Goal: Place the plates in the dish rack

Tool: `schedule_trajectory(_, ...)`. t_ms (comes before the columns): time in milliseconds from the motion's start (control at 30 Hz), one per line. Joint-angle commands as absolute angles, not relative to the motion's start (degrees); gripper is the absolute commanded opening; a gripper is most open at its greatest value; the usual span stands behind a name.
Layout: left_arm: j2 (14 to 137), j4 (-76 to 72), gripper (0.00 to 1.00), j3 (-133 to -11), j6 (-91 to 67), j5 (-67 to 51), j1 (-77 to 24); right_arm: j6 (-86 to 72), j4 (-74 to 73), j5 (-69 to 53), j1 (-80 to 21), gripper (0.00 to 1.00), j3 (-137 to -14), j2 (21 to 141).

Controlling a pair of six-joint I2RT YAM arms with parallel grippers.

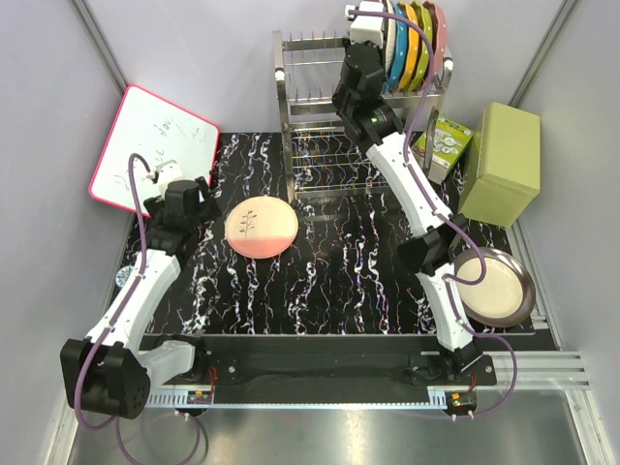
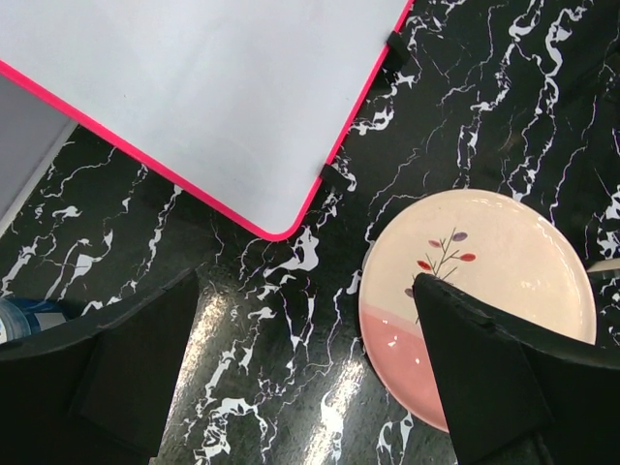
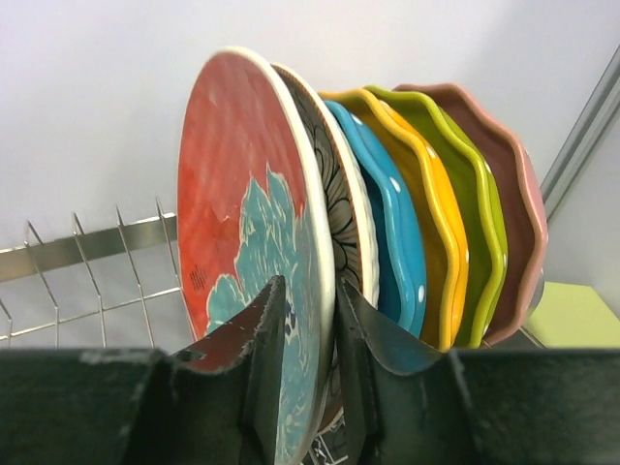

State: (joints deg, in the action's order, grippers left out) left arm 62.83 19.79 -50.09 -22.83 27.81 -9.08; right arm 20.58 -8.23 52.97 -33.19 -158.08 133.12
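My right gripper (image 3: 310, 320) is opening around the rim of the red plate with a teal flower (image 3: 232, 194), which stands upright in the top tier of the steel dish rack (image 1: 310, 107). The brown-rimmed floral plate (image 3: 339, 184) stands right behind it. In the top view the right gripper (image 1: 373, 39) covers most of the red plate. The pink-and-cream sprig plate (image 1: 261, 228) lies flat on the table left of the rack; it also shows in the left wrist view (image 2: 484, 252). My left gripper (image 2: 305, 329) is open and empty above the table just left of that plate. The cream plate with a dark rim (image 1: 494, 287) lies at the right edge.
Plain blue (image 3: 397, 223), orange (image 3: 431, 203), green (image 3: 475, 194) and pink (image 3: 518, 184) plates fill the rack's right end. A red-framed whiteboard (image 1: 155, 145) lies at the back left. A green box (image 1: 502, 165) and a small carton (image 1: 444, 143) stand right of the rack.
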Motion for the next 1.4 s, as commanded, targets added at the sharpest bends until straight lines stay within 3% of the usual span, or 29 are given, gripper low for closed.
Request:
schedule_trajectory(0,63.37,17.58,0.99,-51.77,-22.68,25.40,-9.23,21.53,-3.78,53.26,-34.01,0.34,-160.66,128.67)
schedule_trajectory(200,67.41,15.39,0.99,-54.84,-7.14,16.44,-8.88,22.94,-3.78,54.93,-36.91,0.39,-153.92,121.66)
schedule_trajectory(467,79.35,16.96,0.99,-63.45,2.90,8.62,-7.91,19.87,-5.44,56.95,-39.72,0.40,-129.75,103.90)
schedule_trajectory(533,83.73,17.05,0.99,-66.00,4.21,6.44,-7.74,15.68,-12.08,55.82,-40.25,0.40,-123.77,98.72)
schedule_trajectory(600,87.87,21.25,0.99,-71.17,5.09,4.40,-7.73,10.49,-19.74,50.56,-40.52,0.50,-116.59,92.50)
schedule_trajectory(633,92.24,23.10,0.96,-73.19,5.36,3.00,-7.73,5.85,-27.17,47.40,-40.52,0.63,-113.59,90.29)
schedule_trajectory(700,96.40,27.50,0.78,-77.58,6.32,0.80,-7.65,3.52,-31.45,35.64,-40.52,0.90,-103.78,83.45)
schedule_trajectory(733,99.46,28.38,0.67,-78.39,6.68,0.36,-7.65,1.69,-33.64,32.55,-40.52,0.98,-100.58,81.32)
schedule_trajectory(767,100.88,28.65,0.34,-79.27,6.77,-1.21,-7.65,0.36,-34.27,28.43,-40.43,1.00,-97.76,79.47)
schedule_trajectory(800,103.16,28.74,0.25,-79.54,6.85,-1.58,-7.65,-1.21,-34.54,26.30,-40.43,1.00,-92.51,76.32)
schedule_trajectory(933,109.06,31.10,0.22,-83.22,5.45,-1.23,-7.65,-2.72,-35.16,21.36,-40.52,1.00,-83.51,71.73)
schedule_trajectory(1000,112.30,31.73,0.00,-86.30,5.45,-1.93,-7.65,-2.38,-35.16,20.40,-40.43,1.00,-79.20,69.44)
schedule_trajectory(1367,123.48,34.98,0.00,-102.30,6.77,-0.18,-10.11,-4.75,-35.42,16.61,-40.43,1.00,-69.53,63.98)
